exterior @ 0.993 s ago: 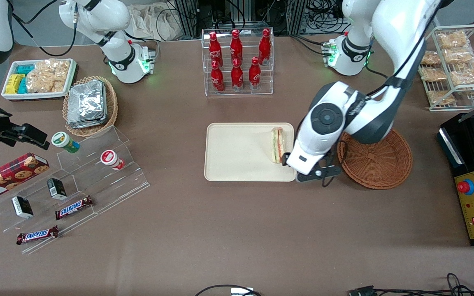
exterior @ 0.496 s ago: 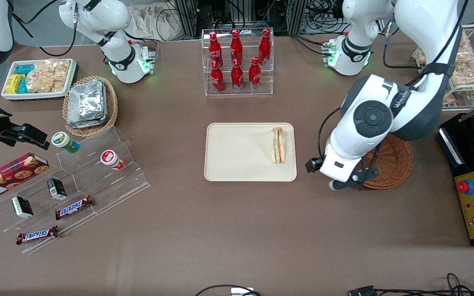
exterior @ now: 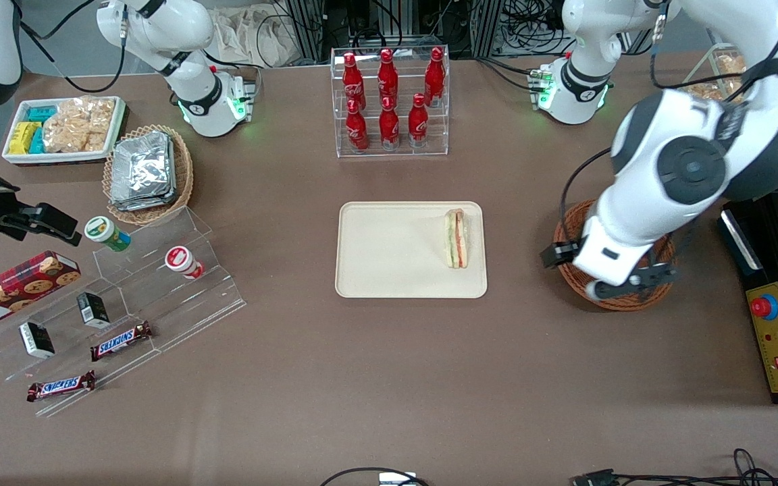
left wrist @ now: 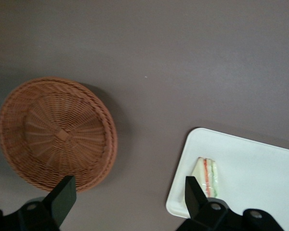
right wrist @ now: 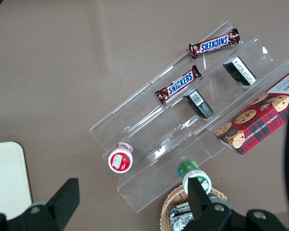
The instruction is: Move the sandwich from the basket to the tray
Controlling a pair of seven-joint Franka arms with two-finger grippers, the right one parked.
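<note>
Hovering over the basket (exterior: pixel 568 270), the wide-spread hand (left wrist: pixel 127 192) leaves sandwich (exterior: pixel 456 237) by tray (exterior: pixel 389 270) rim.

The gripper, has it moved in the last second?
Yes. The gripper, open, went from the tray's edge by the sandwich to above the basket.

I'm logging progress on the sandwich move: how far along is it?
Done: the sandwich lies on the tray, and the basket holds nothing. In hand: nothing; the left tool is open, high above the table between basket and tray. Nothing looks left to do.
</note>
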